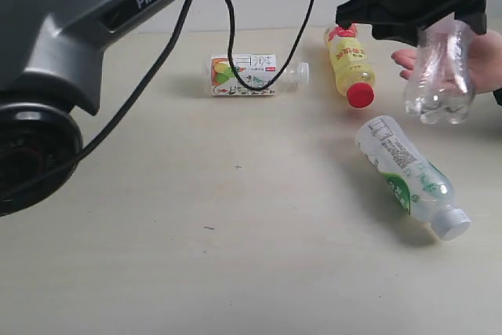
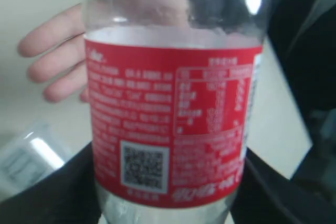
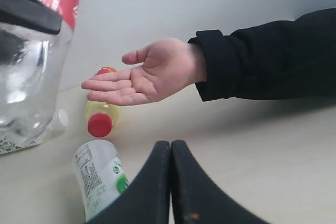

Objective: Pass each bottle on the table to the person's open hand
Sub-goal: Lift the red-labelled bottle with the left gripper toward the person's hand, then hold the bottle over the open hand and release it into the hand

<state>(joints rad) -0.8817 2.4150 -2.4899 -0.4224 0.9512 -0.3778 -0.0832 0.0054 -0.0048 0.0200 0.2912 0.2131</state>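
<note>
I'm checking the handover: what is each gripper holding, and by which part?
The left gripper grips the red-label bottle around its labelled middle; the right gripper is shut, empty.

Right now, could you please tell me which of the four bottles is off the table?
The clear red-labelled bottle, gripped in the left fingers above the table; the yellow, fruit-print and green-white bottles all lie on their sides on it.

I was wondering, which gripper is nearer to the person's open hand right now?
Left. The left gripper holds the red-label bottle just beside the open hand; the right gripper, shut, sits farther back, with table between it and the hand.
</note>
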